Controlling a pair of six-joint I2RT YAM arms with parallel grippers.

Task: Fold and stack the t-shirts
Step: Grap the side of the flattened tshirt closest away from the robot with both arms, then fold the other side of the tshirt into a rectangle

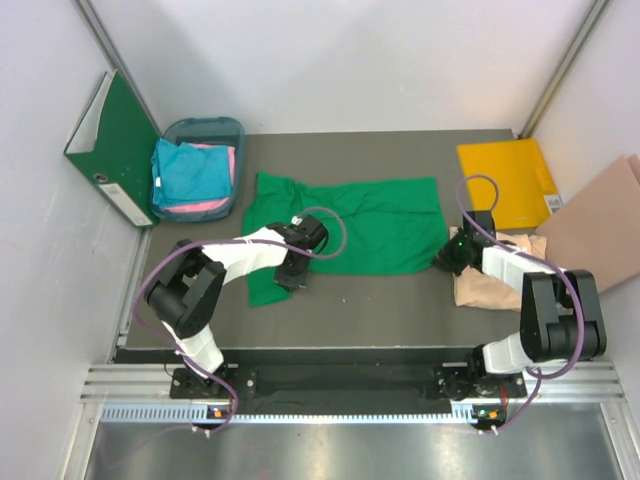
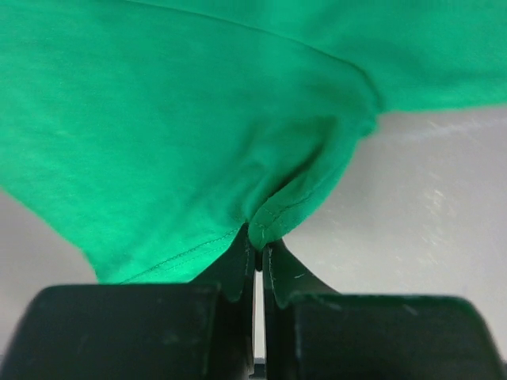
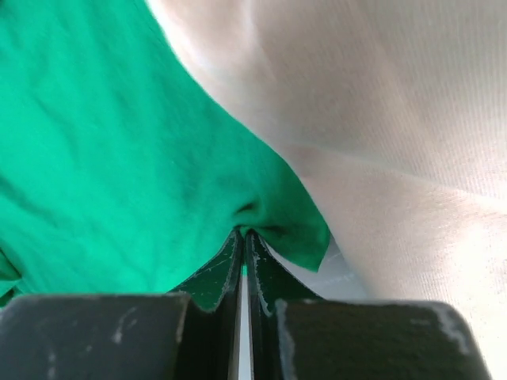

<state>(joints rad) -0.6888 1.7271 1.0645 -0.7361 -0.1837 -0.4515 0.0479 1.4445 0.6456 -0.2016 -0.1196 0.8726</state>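
left gripper (image 2: 255, 249): clamping hard on a puckered bit of hem of the green shirt (image 2: 158, 119), with the cloth bunching up right at the tips
left grip spot: sitting on the shirt's near-left flap, the part hanging down toward the arm bases
right gripper (image 3: 243, 237): jaws pressing together on the same shirt's right edge, a small green corner sticking out just past the tips
green shirt: lying spread across the middle of the worktop (image 1: 380, 300), stretching between the two grippers
beige shirt (image 3: 380, 119): lying rumpled at the near right, just beside the pinched green corner and partly under the right arm
teal shirt (image 1: 190, 170): sitting in the bin (image 1: 238, 135) at the far left, on top
pink shirt (image 1: 215, 205): peeking out under the teal one, in the same bin
binder (image 1: 115, 140): standing against the left wall, touching the bin
folder (image 1: 505, 180): lying flat at the far right corner
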